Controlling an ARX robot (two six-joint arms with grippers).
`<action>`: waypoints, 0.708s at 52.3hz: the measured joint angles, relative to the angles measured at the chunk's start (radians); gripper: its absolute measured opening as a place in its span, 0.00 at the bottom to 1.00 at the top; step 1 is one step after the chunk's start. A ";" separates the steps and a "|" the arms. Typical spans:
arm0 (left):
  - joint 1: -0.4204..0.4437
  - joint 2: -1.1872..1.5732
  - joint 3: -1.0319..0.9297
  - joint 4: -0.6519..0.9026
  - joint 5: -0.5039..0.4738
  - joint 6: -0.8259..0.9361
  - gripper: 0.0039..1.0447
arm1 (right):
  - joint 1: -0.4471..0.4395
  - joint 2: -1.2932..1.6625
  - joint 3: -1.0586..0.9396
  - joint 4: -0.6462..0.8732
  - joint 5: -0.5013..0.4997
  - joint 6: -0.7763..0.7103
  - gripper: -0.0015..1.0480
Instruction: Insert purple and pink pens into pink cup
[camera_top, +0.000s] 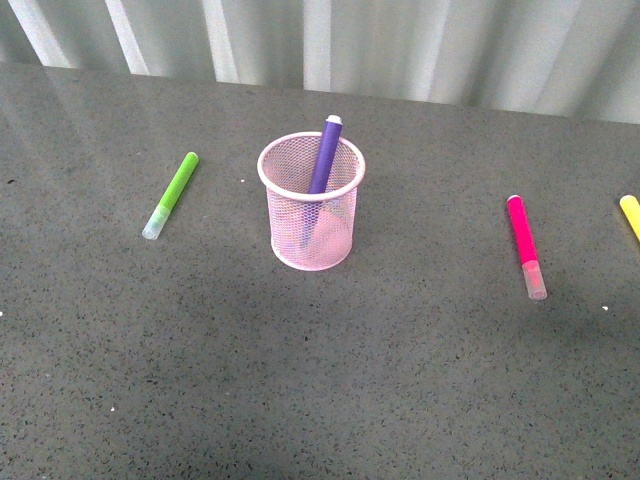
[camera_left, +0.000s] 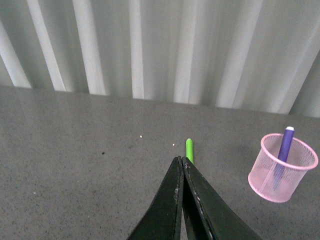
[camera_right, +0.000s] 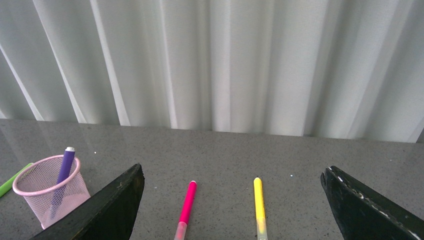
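The pink mesh cup (camera_top: 311, 203) stands upright near the table's middle, with the purple pen (camera_top: 325, 152) leaning inside it, top end sticking out above the rim. The hot pink pen (camera_top: 524, 246) lies flat on the table to the right of the cup, clear cap toward the front. Neither arm shows in the front view. My left gripper (camera_left: 180, 161) is shut and empty, raised above the table, with the cup (camera_left: 282, 168) and purple pen (camera_left: 285, 145) off to one side. My right gripper (camera_right: 232, 182) is wide open and empty; the pink pen (camera_right: 186, 205) lies between its fingers, further off.
A lime-green marker (camera_top: 171, 194) lies left of the cup and also shows in the left wrist view (camera_left: 189, 149). A yellow marker (camera_top: 630, 214) lies at the right edge, beside the pink pen in the right wrist view (camera_right: 258, 205). A white curtain hangs behind the grey table (camera_top: 320, 380).
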 joint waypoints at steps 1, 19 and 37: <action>0.000 -0.013 0.000 -0.009 0.000 0.000 0.03 | 0.000 0.000 0.000 0.000 0.000 0.000 0.93; 0.000 -0.048 0.000 -0.020 0.000 0.000 0.24 | 0.000 0.000 0.000 0.000 0.000 0.000 0.93; 0.000 -0.049 0.000 -0.020 0.000 0.000 0.83 | 0.000 0.000 0.000 0.000 0.000 0.000 0.93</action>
